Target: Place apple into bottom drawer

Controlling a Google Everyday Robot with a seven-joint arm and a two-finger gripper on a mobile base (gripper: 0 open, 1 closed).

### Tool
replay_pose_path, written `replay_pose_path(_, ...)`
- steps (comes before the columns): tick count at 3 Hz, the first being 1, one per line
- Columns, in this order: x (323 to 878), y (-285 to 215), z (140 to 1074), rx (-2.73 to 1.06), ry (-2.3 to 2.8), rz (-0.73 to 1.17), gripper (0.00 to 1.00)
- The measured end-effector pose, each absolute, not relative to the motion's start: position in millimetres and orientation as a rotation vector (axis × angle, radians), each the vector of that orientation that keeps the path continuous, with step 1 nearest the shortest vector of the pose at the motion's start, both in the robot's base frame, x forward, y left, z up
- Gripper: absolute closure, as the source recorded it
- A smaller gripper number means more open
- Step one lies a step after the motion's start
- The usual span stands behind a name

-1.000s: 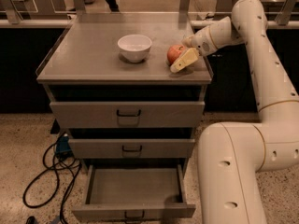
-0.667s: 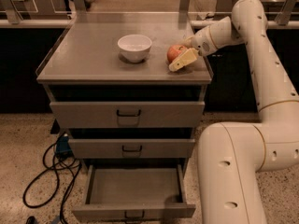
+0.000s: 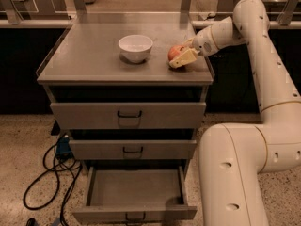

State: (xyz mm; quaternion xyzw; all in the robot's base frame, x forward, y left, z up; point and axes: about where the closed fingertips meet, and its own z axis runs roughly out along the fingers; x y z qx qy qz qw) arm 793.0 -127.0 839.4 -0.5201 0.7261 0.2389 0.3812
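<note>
The red and yellowish apple (image 3: 173, 51) rests on the grey cabinet top (image 3: 94, 55), at its right front, to the right of the white bowl (image 3: 135, 47). My gripper (image 3: 179, 55) reaches in from the right and is closing on the apple, one pale finger (image 3: 183, 58) across its front and the other behind it. The bottom drawer (image 3: 135, 188) is pulled open below, with a flat bare grey inside.
The two upper drawers (image 3: 128, 115) are closed. My white arm and base (image 3: 235, 173) stand right of the cabinet, next to the open drawer. Black cables (image 3: 47, 173) lie on the speckled floor at the left. A rail and counters run behind the cabinet.
</note>
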Motion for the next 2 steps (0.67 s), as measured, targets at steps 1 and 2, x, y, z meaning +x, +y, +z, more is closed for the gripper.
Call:
replay_pose_path(1, 797, -124, 838, -1.309, 1.867, 0.611, 0.89)
replay_pose_path(2, 790, -116, 849, -1.324, 1.921, 0.605, 1.0)
